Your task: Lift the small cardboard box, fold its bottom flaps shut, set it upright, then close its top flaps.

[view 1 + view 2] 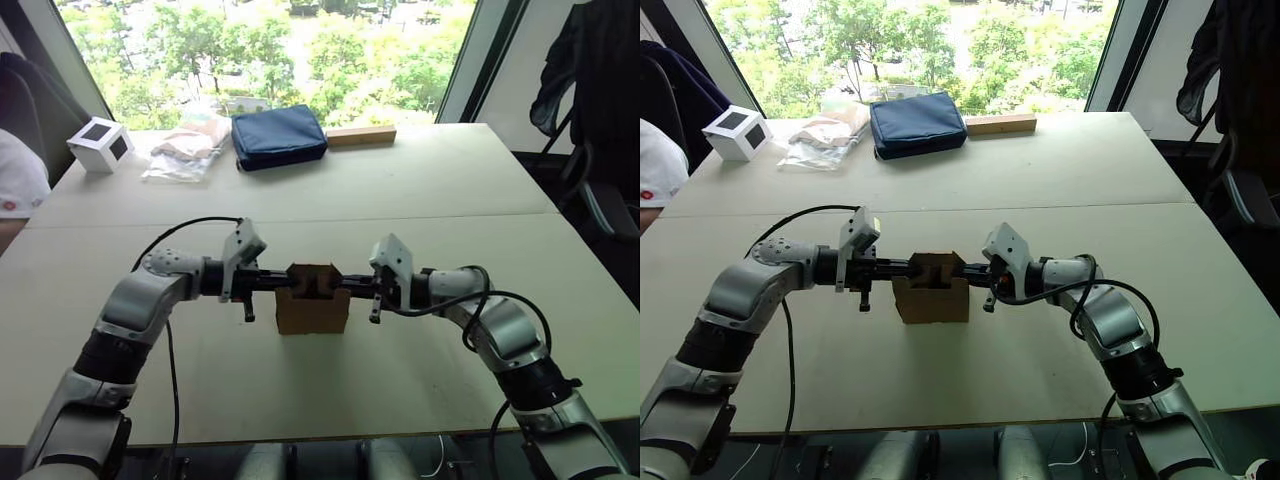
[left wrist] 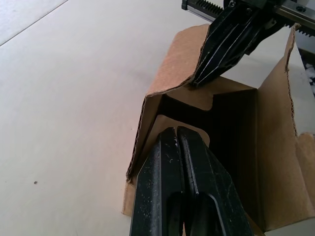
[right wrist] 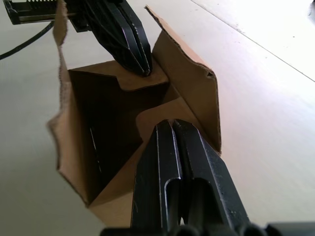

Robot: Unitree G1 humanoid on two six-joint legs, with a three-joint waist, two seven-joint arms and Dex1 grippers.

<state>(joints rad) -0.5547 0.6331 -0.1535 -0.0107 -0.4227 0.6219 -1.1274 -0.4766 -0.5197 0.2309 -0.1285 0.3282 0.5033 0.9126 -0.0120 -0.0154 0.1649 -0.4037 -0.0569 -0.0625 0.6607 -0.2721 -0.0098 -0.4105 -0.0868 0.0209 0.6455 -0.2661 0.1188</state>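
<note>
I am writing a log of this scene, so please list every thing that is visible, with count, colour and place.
small cardboard box: one, brown, standing on the near table between the two grippers, top flaps open
white cube: one, white with dark square panels, far left corner
plastic bags: a few, clear with pale contents, far side beside the cube
pouch: one, dark blue, far middle
wooden block: one, tan, far side, next to the pouch
table: one, beige
left gripper: one, black, shut, tip on a short flap
right gripper: one, black, shut, tip on the opposite short flap
</note>
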